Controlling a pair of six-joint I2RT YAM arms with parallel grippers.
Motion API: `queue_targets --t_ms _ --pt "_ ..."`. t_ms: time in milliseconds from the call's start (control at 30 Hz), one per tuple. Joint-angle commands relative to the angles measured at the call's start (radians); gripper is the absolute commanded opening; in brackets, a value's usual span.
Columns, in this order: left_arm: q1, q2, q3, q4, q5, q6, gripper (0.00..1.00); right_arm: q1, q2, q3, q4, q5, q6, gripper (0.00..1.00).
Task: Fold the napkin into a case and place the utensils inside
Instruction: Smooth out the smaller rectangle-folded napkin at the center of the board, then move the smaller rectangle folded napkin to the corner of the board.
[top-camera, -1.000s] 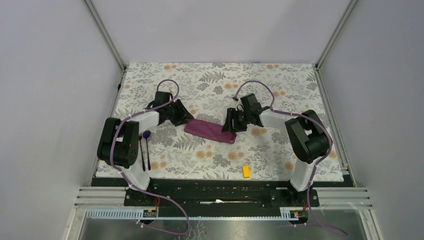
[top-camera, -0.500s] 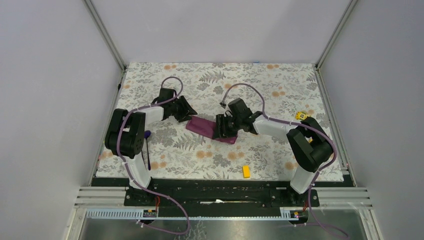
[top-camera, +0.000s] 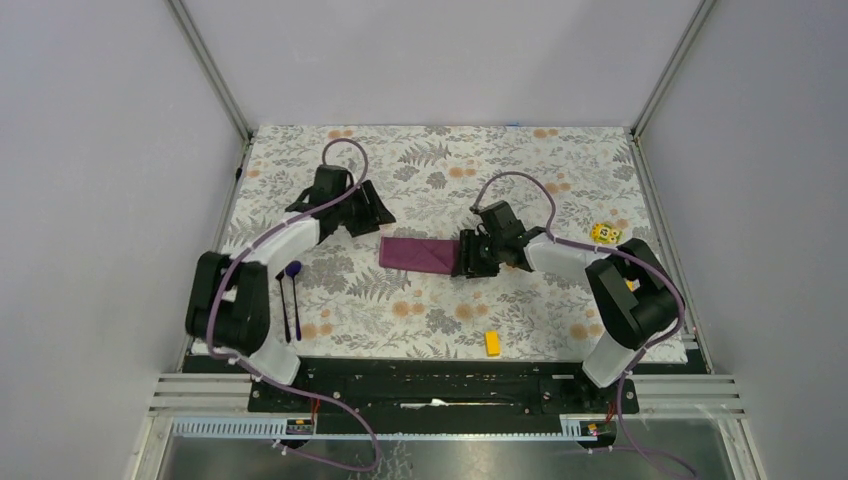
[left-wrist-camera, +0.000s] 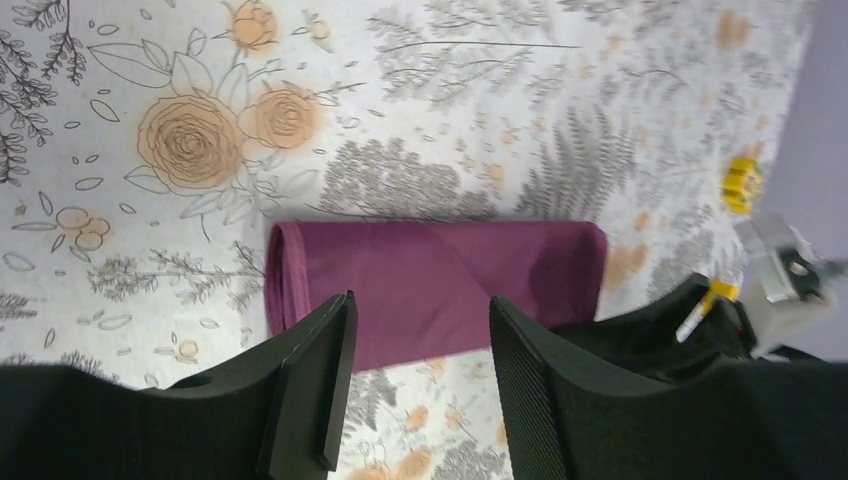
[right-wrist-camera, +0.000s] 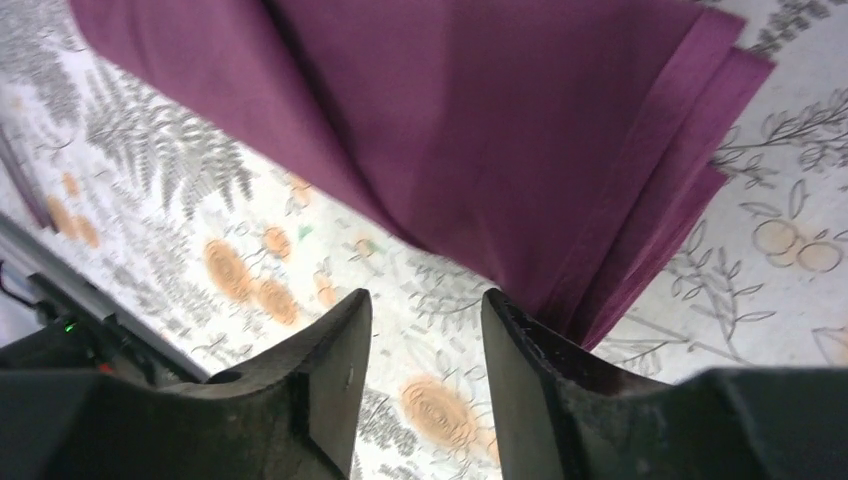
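Note:
The napkin (top-camera: 415, 252) lies flat on the flowered mat as a narrow plum-purple case, its stacked edges showing at the right end (right-wrist-camera: 660, 200). My left gripper (top-camera: 375, 212) hovers just behind its left end, open and empty, the cloth (left-wrist-camera: 435, 290) seen between the fingers (left-wrist-camera: 322, 370). At the case's right end my right gripper (top-camera: 468, 258) stands open over the bare mat (right-wrist-camera: 425, 300), one finger (right-wrist-camera: 560, 380) close beside the cloth's corner. The utensils (top-camera: 290, 300), two dark sticks, one with a spoon head, lie at the near left beside the left arm.
A yellow block (top-camera: 492, 343) lies near the mat's front edge. A small yellow object (top-camera: 605, 233) sits behind the right arm, also seen in the left wrist view (left-wrist-camera: 743, 183). Grey walls close in the back and both sides.
The right gripper slid rightward off the cloth to its right end and its jaws narrowed a little. The left gripper drew back from the cloth. The cloth now lies straighter.

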Motion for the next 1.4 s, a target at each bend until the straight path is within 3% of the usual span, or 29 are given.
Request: queue_targets --t_ms 0,100,200,333,500,733,967,1200,1367 --pt "0.000 -0.151 -0.092 0.016 0.078 0.009 0.57 0.027 -0.111 0.019 -0.037 -0.081 -0.036 0.58" --pt "-0.002 -0.245 -0.202 0.057 0.103 -0.032 0.58 0.117 -0.109 0.080 -0.097 0.037 -0.117 0.74" --pt "0.001 -0.363 -0.246 0.027 0.049 -0.035 0.58 0.198 -0.044 0.192 -0.222 0.203 -0.229 0.82" --pt "0.054 -0.516 -0.273 -0.014 -0.016 -0.022 0.64 0.234 0.036 0.283 -0.259 0.296 -0.300 0.89" --pt "0.168 -0.602 -0.307 -0.031 0.066 -0.018 0.65 0.247 0.162 0.409 -0.291 0.405 -0.240 0.89" --pt "0.184 -0.635 -0.367 0.008 0.127 -0.033 0.65 0.265 0.245 0.452 -0.275 0.586 -0.001 0.84" --pt "0.184 -0.634 -0.404 0.066 0.207 -0.069 0.64 0.260 0.340 0.459 -0.280 0.706 0.045 0.84" --pt "0.184 -0.616 -0.347 0.038 0.204 -0.038 0.64 0.152 0.393 0.508 -0.282 0.669 0.010 0.85" --pt "0.184 -0.587 -0.307 0.034 0.221 -0.030 0.63 0.036 0.499 0.662 -0.327 0.626 -0.068 0.85"
